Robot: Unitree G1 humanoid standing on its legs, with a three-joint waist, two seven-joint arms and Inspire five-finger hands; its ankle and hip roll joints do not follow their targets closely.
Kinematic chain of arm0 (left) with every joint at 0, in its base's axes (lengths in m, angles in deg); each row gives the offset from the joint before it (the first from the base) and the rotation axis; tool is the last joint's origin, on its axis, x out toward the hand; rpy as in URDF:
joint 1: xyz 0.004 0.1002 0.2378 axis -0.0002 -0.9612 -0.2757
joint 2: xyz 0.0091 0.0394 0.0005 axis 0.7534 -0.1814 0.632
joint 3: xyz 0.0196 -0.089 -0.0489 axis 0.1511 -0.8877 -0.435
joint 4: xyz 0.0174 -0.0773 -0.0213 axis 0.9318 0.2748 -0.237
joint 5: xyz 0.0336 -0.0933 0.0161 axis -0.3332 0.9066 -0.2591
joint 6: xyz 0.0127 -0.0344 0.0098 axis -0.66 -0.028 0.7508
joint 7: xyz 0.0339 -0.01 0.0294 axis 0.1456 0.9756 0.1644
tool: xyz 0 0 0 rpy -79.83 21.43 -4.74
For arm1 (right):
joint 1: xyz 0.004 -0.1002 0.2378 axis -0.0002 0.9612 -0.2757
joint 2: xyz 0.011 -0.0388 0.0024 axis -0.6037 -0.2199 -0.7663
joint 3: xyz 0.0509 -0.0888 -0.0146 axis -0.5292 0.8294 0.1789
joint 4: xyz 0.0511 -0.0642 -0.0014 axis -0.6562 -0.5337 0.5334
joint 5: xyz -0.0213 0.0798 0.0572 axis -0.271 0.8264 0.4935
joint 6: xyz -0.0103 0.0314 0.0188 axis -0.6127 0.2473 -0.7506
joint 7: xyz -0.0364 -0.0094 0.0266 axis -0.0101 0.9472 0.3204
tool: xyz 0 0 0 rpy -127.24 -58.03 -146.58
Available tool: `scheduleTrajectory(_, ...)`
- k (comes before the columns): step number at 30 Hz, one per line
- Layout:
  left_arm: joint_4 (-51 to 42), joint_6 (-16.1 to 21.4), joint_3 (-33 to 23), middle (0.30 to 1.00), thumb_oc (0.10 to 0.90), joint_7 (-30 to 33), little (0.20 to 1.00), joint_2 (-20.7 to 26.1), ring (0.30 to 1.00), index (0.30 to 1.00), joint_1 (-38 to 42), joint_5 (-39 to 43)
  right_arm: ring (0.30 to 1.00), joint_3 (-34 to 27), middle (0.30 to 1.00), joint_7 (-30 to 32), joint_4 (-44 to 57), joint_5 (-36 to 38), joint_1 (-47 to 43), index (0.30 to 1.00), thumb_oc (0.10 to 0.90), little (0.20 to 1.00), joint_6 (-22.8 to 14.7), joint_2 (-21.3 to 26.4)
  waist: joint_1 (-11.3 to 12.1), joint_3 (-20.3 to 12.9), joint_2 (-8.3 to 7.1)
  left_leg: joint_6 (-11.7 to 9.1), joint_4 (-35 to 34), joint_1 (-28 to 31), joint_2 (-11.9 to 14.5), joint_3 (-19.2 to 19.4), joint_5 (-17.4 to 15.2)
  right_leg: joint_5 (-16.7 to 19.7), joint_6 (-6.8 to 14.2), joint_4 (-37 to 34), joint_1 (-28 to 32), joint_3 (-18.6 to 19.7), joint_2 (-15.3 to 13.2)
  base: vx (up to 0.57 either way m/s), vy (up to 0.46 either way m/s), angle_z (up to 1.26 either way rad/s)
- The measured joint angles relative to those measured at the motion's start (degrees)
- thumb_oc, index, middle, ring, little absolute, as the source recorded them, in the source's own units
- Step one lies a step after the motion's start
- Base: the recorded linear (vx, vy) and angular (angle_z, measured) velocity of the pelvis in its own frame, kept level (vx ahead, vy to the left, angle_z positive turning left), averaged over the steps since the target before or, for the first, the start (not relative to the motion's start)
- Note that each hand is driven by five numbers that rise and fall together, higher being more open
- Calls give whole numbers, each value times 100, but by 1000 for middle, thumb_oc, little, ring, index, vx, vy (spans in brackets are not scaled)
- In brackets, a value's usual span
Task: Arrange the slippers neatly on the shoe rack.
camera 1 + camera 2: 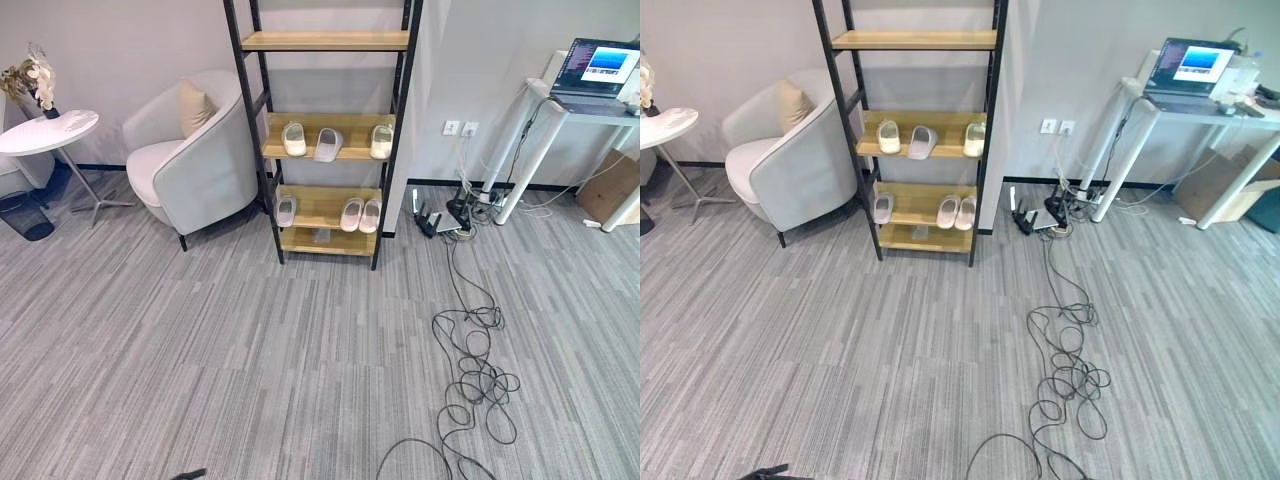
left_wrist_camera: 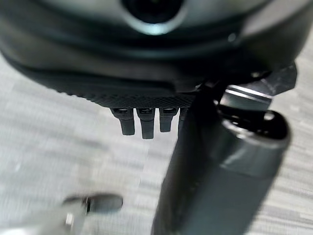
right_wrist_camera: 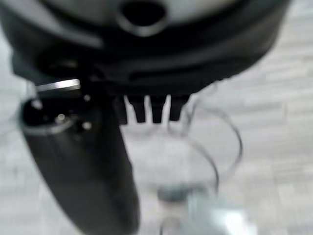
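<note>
The shoe rack [image 1: 268, 150] has a black frame and wooden shelves and stands against the far wall. Its middle shelf holds three pale slippers: one at the left [image 1: 294, 138], a grey one [image 1: 328, 144] beside it, and one at the right [image 1: 381, 141]. The shelf below carries a single slipper [image 1: 286, 211] at the left and a pair [image 1: 361, 214] at the right. My left hand [image 2: 146, 95] hangs over the grey carpet with straight fingers and holds nothing. My right hand [image 3: 146, 81] hangs the same way, empty, above loose cable.
A grey armchair [image 1: 190, 160] stands left of the rack, with a round white table [image 1: 48, 132] further left. A desk with a laptop [image 1: 598, 68] is at the right. Tangled black cables [image 1: 470, 370] run across the carpet from a power strip [image 1: 440, 220].
</note>
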Motion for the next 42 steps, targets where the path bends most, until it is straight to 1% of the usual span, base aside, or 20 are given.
scheduleTrajectory(9, -465, 48, 946, 900, 800, 294, 900, -367, 900, 900, -107, -585, 900, 326, 900, 34, 425, -12, -242, 900, 800, 900, -90, -186, -15, 213, 79, 0, -41, 123, -31, -16, 0, -5, 57, -82, 144, -23, -25, 26, -25, 2)
scheduleTrajectory(10, -568, 66, 1148, 900, 800, 307, 900, -399, 900, 900, -96, -761, 900, 328, 900, 42, 474, -52, -280, 900, 800, 900, -106, -175, -32, 391, 169, -54, 148, 70, -37, -14, -8, -64, 104, -31, 130, -11, -38, -185, -29, 5)
scheduleTrajectory(12, -715, 169, 1297, 900, 800, 362, 900, -415, 900, 900, 164, -905, 900, 317, 900, 21, 578, -171, -380, 900, 800, 900, -214, -165, -4, 716, 18, -234, 1016, -488, -137, -1, 42, -110, 146, 235, -90, -51, -234, -124, -31, 10)
scheduleTrajectory(15, -777, 282, 1313, 900, 800, 491, 900, -540, 900, 900, 554, -907, 900, 338, 900, 118, 289, -248, -704, 900, 800, 900, -100, -120, -7, 1167, -41, -505, 2707, -1513, -108, 230, -84, 93, -229, 207, -138, -75, -383, 156, 19, 5)
scheduleTrajectory(16, -846, 314, 1322, 900, 800, 491, 900, -532, 900, 900, 556, -921, 900, 362, 900, 143, 276, -296, -731, 900, 800, 900, -60, -111, 22, 1195, -60, -514, 2649, -1631, -33, 292, -114, 20, -84, 100, -93, 1, -359, 412, 73, -6)
scheduleTrajectory(17, -832, 329, 1340, 900, 800, 461, 900, -554, 900, 900, 558, -943, 900, 430, 900, 147, 281, -360, -667, 900, 800, 900, -66, -35, 2, 1167, 4, -527, 1944, -1596, 136, 327, -66, 31, -34, -104, -4, 25, -281, 410, 102, -26)
scheduleTrajectory(19, -690, 388, 1381, 900, 800, 466, 900, -603, 900, 900, 568, -957, 900, 299, 900, 147, 195, -334, -623, 900, 800, 900, -74, 35, 22, 1165, 35, -832, 731, -1642, 406, 199, 233, -15, 3, -130, 13, 220, -191, 383, 122, -39)
scheduleTrajectory(22, -722, 396, 1321, 900, 800, 432, 900, -670, 900, 900, 511, -976, 900, 320, 900, 136, 136, -343, -618, 900, 800, 900, -57, 174, 141, 1094, 130, -662, 162, -1633, 537, 129, 441, -79, 99, -92, 41, 554, -112, 443, 188, -61)
scheduleTrajectory(24, -632, 385, 1327, 900, 800, 396, 900, -746, 900, 900, 451, -1263, 900, 318, 900, 145, 177, -373, -551, 900, 800, 900, -74, 320, 132, 865, 314, -299, 133, -1350, 475, 162, 760, -205, 97, -81, 190, 688, -140, 328, 157, -67)
scheduleTrajectory(25, -596, 375, 1323, 900, 800, 389, 900, -744, 900, 900, 480, -1352, 900, 312, 900, 136, 177, -378, -545, 900, 800, 900, -57, 328, 129, 839, 241, -212, 107, -1256, 395, 268, 826, -273, 184, 47, 190, 705, -253, 302, 207, -60)
scheduleTrajectory(27, -596, 369, 1516, 900, 800, 406, 900, -660, 900, 900, 521, -1490, 900, 324, 900, 124, 306, -389, -439, 900, 800, 900, -68, 299, 105, 785, 141, 71, 80, -1022, 262, 471, 757, -503, 427, 996, -138, 601, -455, 405, 311, -40)
scheduleTrajectory(29, -671, 273, 1998, 900, 800, 451, 900, -618, 900, 900, 645, -1728, 900, 275, 900, 152, 619, -427, -436, 900, 800, 900, -90, 325, -112, 896, 300, 241, -94, -615, 220, 454, 554, -544, 606, 3504, -1155, 338, -699, 341, 250, 1)
scheduleTrajectory(30, -654, 272, 2429, 900, 800, 510, 900, -537, 900, 900, 633, -1925, 900, 135, 900, 158, 845, -394, -457, 900, 800, 900, -161, 328, -263, 905, 234, 268, -90, -368, 27, 448, 460, -548, 787, 4642, -1635, 200, -1081, 253, 109, 22)
scheduleTrajectory(31, -655, 270, 2448, 900, 800, 529, 900, -501, 900, 900, 625, -2112, 900, 184, 900, 148, 1029, -424, -437, 900, 800, 900, -218, 342, -366, 871, 224, 315, -90, -196, -98, 445, 317, -633, 908, 4717, -1833, 221, -1227, 421, 132, 18)
scheduleTrajectory(33, -727, 272, 2422, 900, 800, 634, 900, -451, 900, 900, 800, -2247, 900, 266, 900, 139, 1094, -470, -541, 900, 800, 900, -260, 312, -423, 887, 253, 361, -90, -9, -160, 348, 54, -653, 879, 4402, -2237, 186, -1169, 442, 32, 14)
scheduleTrajectory(36, -693, 263, 2309, 900, 800, 652, 900, -371, 900, 900, 1055, -2239, 900, 154, 900, 99, 1105, -470, -633, 900, 800, 900, -279, 231, -507, 992, 407, 298, -85, 242, -117, -53, -202, -529, 706, 2902, -2525, 312, -595, 454, -76, 62)
scheduleTrajectory(38, -489, 267, 2248, 900, 800, 660, 900, -381, 900, 900, 1104, -2251, 900, 179, 900, 59, 1075, -457, -683, 900, 800, 900, -299, 138, -674, 957, 368, 280, -61, 506, -94, -362, -468, -44, 766, 1711, -2524, 809, -203, 383, -87, 87)
scheduleTrajectory(40, -495, 277, 2346, 900, 800, 721, 900, -417, 900, 900, 1019, -2255, 900, 173, 900, 67, 1033, -458, -663, 900, 800, 900, -315, 126, -752, 882, 275, 165, -93, 769, -133, -592, -678, 554, 755, 1022, -2588, 832, -244, 379, -115, 86)
scheduleTrajectory(41, -486, 275, 2434, 900, 800, 728, 900, -457, 900, 900, 924, -2268, 900, 168, 900, 70, 1001, -469, -677, 900, 800, 900, -310, 151, -774, 844, 325, 146, -91, 901, -63, -675, -808, 905, 686, 1063, -2574, 762, -224, 545, -224, 65)
scheduleTrajectory(42, -375, 257, 2463, 900, 800, 687, 900, -607, 900, 900, 795, -2388, 900, 210, 900, 109, 935, -484, -676, 900, 800, 900, -269, 238, -831, 729, 524, 14, -36, 982, 148, -803, -955, 1233, 563, 1025, -2392, 465, -147, 371, -198, 72)
